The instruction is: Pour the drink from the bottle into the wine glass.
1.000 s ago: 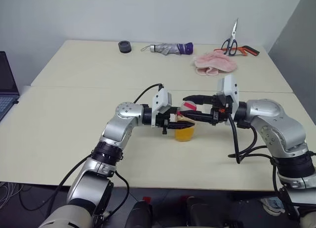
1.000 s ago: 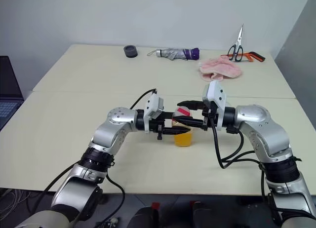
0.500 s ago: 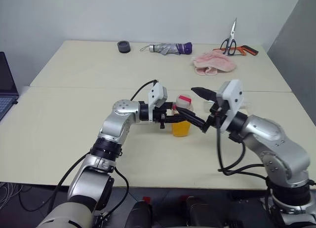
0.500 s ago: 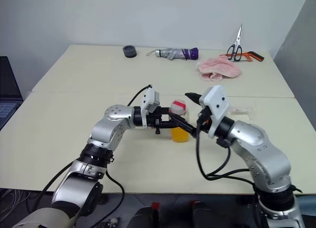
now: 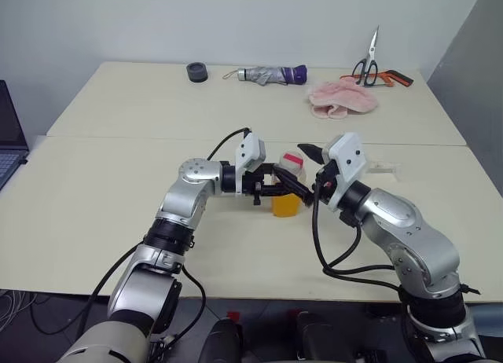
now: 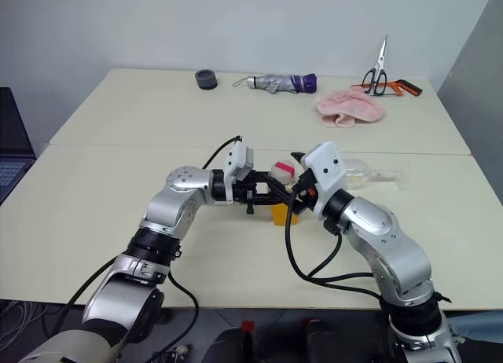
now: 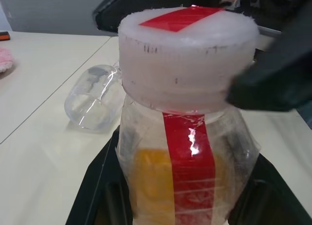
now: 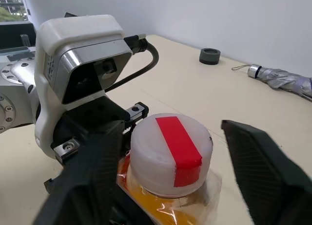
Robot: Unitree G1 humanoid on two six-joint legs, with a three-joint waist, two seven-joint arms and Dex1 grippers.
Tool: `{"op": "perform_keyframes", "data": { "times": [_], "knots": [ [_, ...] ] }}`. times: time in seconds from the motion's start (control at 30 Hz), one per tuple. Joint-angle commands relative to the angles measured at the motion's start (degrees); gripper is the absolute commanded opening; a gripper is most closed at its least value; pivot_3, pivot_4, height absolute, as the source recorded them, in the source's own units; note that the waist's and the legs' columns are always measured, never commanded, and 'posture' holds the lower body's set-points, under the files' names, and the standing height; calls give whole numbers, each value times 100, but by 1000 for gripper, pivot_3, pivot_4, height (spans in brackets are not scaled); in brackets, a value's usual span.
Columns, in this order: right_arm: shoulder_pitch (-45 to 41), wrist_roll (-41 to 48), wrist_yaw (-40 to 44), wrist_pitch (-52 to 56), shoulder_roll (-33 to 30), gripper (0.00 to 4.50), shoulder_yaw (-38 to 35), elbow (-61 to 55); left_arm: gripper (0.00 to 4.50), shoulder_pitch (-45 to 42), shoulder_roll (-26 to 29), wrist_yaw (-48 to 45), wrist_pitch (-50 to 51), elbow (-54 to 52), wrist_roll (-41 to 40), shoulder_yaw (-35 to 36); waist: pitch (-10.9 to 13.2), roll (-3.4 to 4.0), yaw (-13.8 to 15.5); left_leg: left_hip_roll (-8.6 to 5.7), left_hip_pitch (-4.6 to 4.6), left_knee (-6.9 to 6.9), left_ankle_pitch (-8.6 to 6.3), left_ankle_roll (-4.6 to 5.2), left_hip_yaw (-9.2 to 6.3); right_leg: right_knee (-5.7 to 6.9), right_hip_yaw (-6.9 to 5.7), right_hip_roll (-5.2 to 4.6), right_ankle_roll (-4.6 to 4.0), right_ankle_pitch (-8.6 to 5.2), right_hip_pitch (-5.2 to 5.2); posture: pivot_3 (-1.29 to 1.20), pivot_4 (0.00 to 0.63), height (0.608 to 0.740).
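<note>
Two arms meet over the near middle of the bench [image 5: 94, 190]; the right end effector [image 8: 170, 166] has swung in from the right since a second ago, its open fingers now flanking the red-and-white cap [image 8: 170, 154], so uncapping looks next; the left end effector [image 5: 284, 192] stays clamped on the bottle [image 7: 183, 152], upright, red-striped, orange drink [image 7: 148, 183] low inside; the wine glass [image 6: 363, 174] lies toppled just right.

no readable text, labels or numbers
</note>
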Motion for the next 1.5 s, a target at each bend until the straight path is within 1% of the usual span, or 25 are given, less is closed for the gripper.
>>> {"op": "perform_keyframes", "data": {
  "times": [0.03,0.07,0.2,0.27,0.33,0.47,0.57,0.67,0.8,0.87,1.0,1.1,1.23,1.37,1.5],
  "knots": [
    [-65,11,72,-190,57,2186,-36,-88,1817,-173,-17,-20,-176,-104,-21,95,0,0,0,0,0,0,0,0,0,0,0,0,0,0,0,0,150,740],
    [-56,33,96,-201,69,1904,-42,-88,1817,-171,-18,-20,-182,-102,-21,94,0,0,0,0,0,0,0,0,0,1,-1,0,0,0,0,0,150,740],
    [-12,75,295,-351,42,1881,-42,-54,1816,-164,-14,-40,-196,-96,-19,83,0,0,0,0,0,1,0,0,-1,3,-1,0,0,0,0,0,150,740],
    [-51,153,814,-729,-112,1881,-49,159,1816,-171,-2,-89,-213,-87,-12,61,0,0,0,0,0,2,0,0,-1,4,-1,0,0,0,0,0,150,740],
    [-198,263,1596,-1075,-443,1881,-73,538,1815,-187,12,-166,-258,-61,13,22,0,0,0,-4,0,6,0,1,0,5,-2,0,0,0,0,0,150,740],
    [-730,539,2917,-1324,-1097,1881,-168,1421,1815,-241,21,-268,-339,20,57,22,1,1,-3,-5,0,20,-1,2,0,16,-3,0,0,0,0,0,150,740],
    [-1086,578,3268,-1373,-1269,1881,-232,1918,1815,-285,14,-288,-390,79,87,44,1,1,-4,-2,-1,35,-2,3,-4,29,-5,4,0,0,0,0,150,740],
    [-1095,715,3364,-1244,-1318,1881,-315,1901,1815,-305,-1,-269,-416,101,103,57,1,1,-3,-2,-5,57,-4,7,-5,45,-5,4,0,0,0,0,150,740],
    [-839,713,2921,-1175,-1234,1881,-526,1632,1814,-283,1,-255,-421,86,102,68,1,1,2,-3,-9,71,-4,8,-6,56,-3,0,0,0,0,0,150,740],
    [-661,703,2569,-1145,-1191,2643,-712,1380,1814,-273,2,-253,-416,83,96,66,1,1,3,-4,-8,74,-4,8,-4,62,-1,0,0,0,-1,0,150,740],
    [-190,726,1751,-836,-1097,3950,-939,349,1814,-307,-30,-234,-435,171,97,63,1,1,2,-3,-9,75,-4,7,-8,67,-3,1,0,0,-2,0,150,740],
    [87,564,894,-466,-793,4000,-794,-367,1814,-346,-62,-229,-453,249,107,79,1,1,-11,-3,-7,75,-4,7,-7,68,-1,3,1,0,-2,0,150,740],
    [194,-168,-58,-195,-400,4000,-157,-783,1814,-409,-108,-227,-479,378,110,96,1,2,-12,-2,-6,76,-4,7,-7,73,0,6,1,0,-4,0,150,740],
    [277,-527,-419,-121,-146,4000,192,-769,1814,-483,-147,-236,-524,495,125,92,1,1,-3,-4,-6,79,-3,6,-7,73,-1,6,1,0,-4,0,150,740],
    [350,-786,-705,-156,64,4000,227,-639,1814,-544,-173,-226,-583,593,143,91,1,2,-3,-4,-8,78,-4,6,-7,70,0,5,1,-1,-4,0,150,740]
  ]
}}
